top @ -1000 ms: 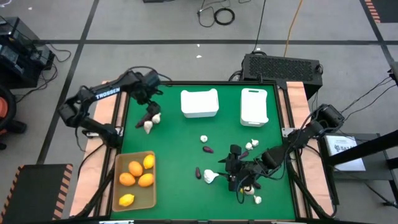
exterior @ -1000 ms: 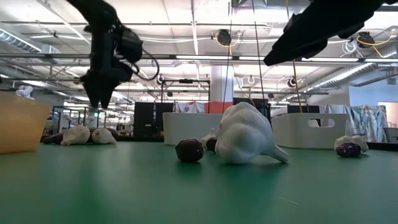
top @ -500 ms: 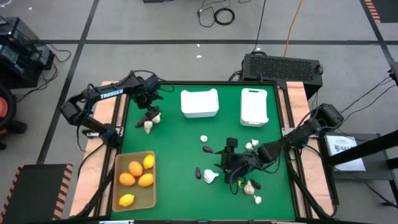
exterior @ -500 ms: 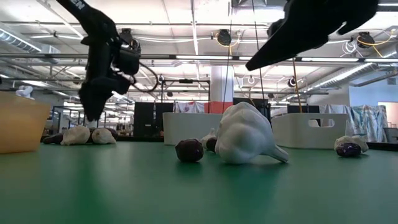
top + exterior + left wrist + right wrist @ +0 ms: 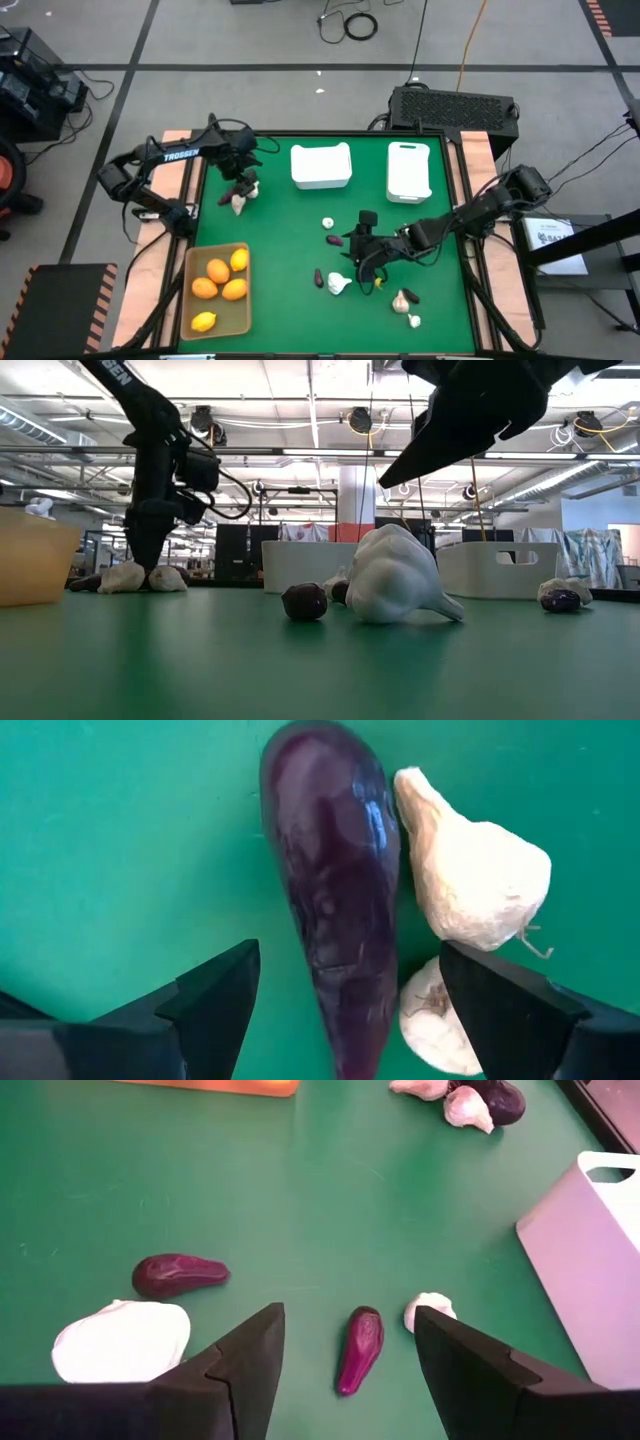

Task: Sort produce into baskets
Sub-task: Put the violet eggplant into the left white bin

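Observation:
Near the table's far left, a dark purple eggplant (image 5: pixel 335 910) lies on the green mat beside two white garlic bulbs (image 5: pixel 480 885). My left gripper (image 5: pixel 240 183) points down over them, open, one finger on each side of the eggplant, low above the mat (image 5: pixel 150 550). At mid-table my right gripper (image 5: pixel 352 243) hangs open and slanting down, with a small eggplant (image 5: pixel 360 1348) and a garlic bulb (image 5: pixel 428 1308) below its fingers. A second eggplant (image 5: pixel 180 1273) and a large garlic bulb (image 5: pixel 120 1342) lie nearer the front. The tan tray (image 5: pixel 243 315) holds orange and yellow fruits.
A squarish white bin (image 5: pixel 321 165) and a narrower white bin (image 5: pixel 408 170) stand at the far edge. More garlic (image 5: pixel 400 300) and a small eggplant (image 5: pixel 412 296) lie at the near right. Open mat stretches between the tray and mid-table.
My left gripper has come down toward the eggplant and garlic at the far left, rolling a little, still open. My right gripper has swung from the near-right garlic toward the far edge and the table's middle, staying open and at the same height. No produce has moved.

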Robot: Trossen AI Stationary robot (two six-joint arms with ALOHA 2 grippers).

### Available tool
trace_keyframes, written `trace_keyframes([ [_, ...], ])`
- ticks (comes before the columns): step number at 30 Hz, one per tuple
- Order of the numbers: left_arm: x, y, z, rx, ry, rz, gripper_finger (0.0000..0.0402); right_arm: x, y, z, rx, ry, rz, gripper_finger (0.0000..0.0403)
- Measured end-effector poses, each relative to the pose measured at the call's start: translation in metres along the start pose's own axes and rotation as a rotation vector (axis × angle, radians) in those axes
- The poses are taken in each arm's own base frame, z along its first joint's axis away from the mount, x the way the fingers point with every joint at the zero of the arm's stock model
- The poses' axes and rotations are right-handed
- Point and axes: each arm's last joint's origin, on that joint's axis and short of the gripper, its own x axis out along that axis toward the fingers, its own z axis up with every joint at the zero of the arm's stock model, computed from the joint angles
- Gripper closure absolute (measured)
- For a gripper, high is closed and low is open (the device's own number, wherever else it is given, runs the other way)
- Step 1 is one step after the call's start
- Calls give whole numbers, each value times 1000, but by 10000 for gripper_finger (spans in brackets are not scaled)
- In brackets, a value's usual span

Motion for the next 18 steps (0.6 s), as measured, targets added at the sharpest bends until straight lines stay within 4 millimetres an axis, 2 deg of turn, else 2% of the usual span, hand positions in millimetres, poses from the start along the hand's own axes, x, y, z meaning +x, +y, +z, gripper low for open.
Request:
trace_keyframes([
  [7, 14, 0, -2, 10, -32, 3, 85, 0, 0, 0, 1, 1, 3, 188],
  [15, 14, 0, -2, 8, -34, 3, 86, 0, 0, 0, 2, 0, 3, 188],
  [18, 14, 0, -2, 8, -34, 3, 101, 0, 0, 0, 6, 0, 3, 188],
])
